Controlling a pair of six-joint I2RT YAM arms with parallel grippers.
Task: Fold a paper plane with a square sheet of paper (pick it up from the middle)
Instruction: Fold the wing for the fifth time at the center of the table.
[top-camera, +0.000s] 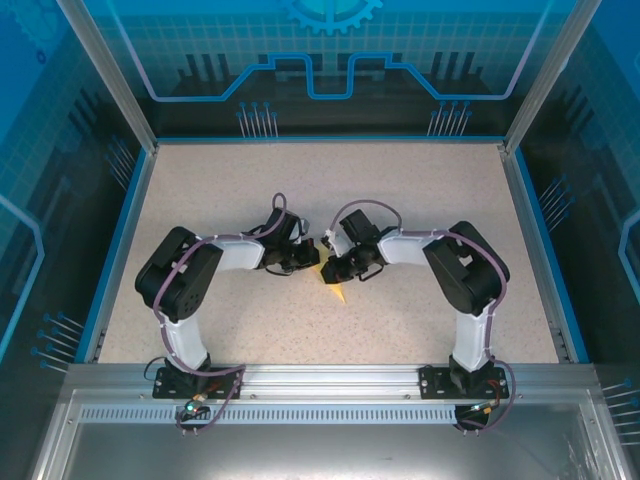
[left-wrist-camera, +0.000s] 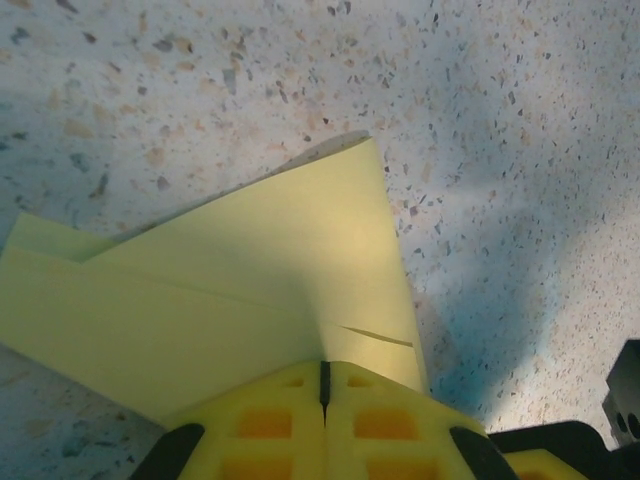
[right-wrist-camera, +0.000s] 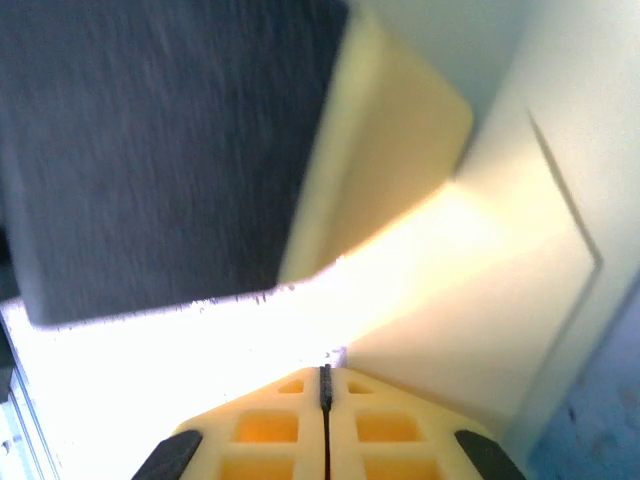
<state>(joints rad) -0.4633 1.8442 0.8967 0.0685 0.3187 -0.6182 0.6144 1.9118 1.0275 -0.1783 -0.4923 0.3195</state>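
I am watching both arms meeting at the middle of the speckled table (top-camera: 420, 200), where the folded paper (left-wrist-camera: 250, 280) is sitting between them, with a small pointed tip poking out toward the near edge in the top view. On the left wrist camera it is showing as pale yellow, plain and layered: one broad wedge is lying over a longer strip, with a short crease line near the fingertips. The left pincer (left-wrist-camera: 323, 385) is pressing its yellow fingers fully together, pinching the paper's near edge. The right pincer (right-wrist-camera: 325, 378) is sliding its closed tips along the paper, which is glaring almost white there, its folded flaps angling up to the right beside a blurred dark block (right-wrist-camera: 150, 150).
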